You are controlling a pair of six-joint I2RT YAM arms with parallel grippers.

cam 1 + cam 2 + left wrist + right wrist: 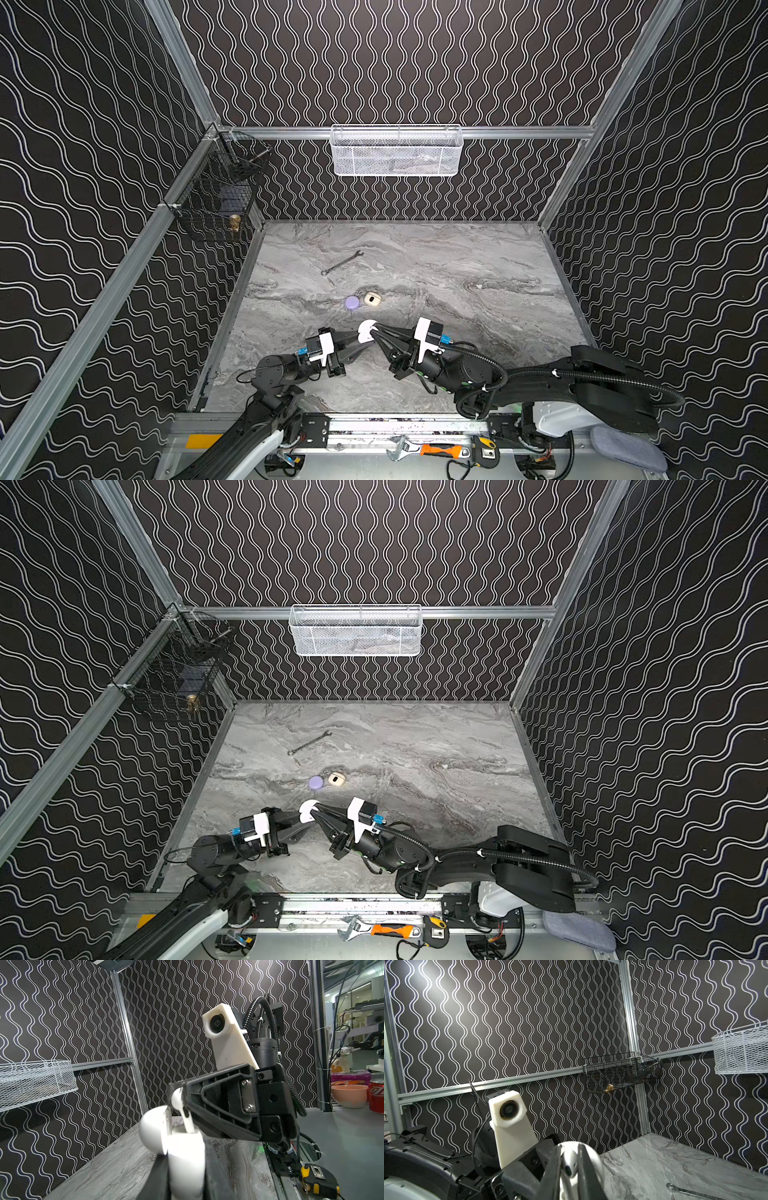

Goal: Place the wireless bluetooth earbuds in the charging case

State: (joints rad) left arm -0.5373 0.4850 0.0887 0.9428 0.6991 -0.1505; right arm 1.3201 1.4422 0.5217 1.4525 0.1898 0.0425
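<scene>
1. The right gripper (pixel 179 1095) is clamped on a white earbud (pixel 178 1099). The bulb is pinched between the jaws and the stem points down into the charging case (pixel 185 1159). The case rim hides the stem tip, so there's no telling how deep it sits.
2. The left gripper (pixel 360 337) is clenched around that case's body with the lid flipped open, near the front middle of the marble table (pixel 457 270). The case hangs well above the tabletop.
3. In the right wrist view the earbud is a blurry shape wedged between the two dark fingers (pixel 552 1167), and the case is just a white blob behind.
4. In both top views the earbud is too tiny to spot. Only the white case shows where the two grippers meet.
5. Farther back, a lilac case (pixel 352 302) sits just beside a cream case (pixel 372 299) with a dark mark on top that's too small to identify. A wrench (pixel 341 263) lies beyond them.
6. The white mesh basket (pixel 397 151) and the black wire basket (pixel 216 195) have murky contents.
7. For writing, the red can (pixel 376 1097) has white lettering cut off by the frame edge, so it's unreadable. The label on the tape measure (pixel 315 1178) is too small to read.
</scene>
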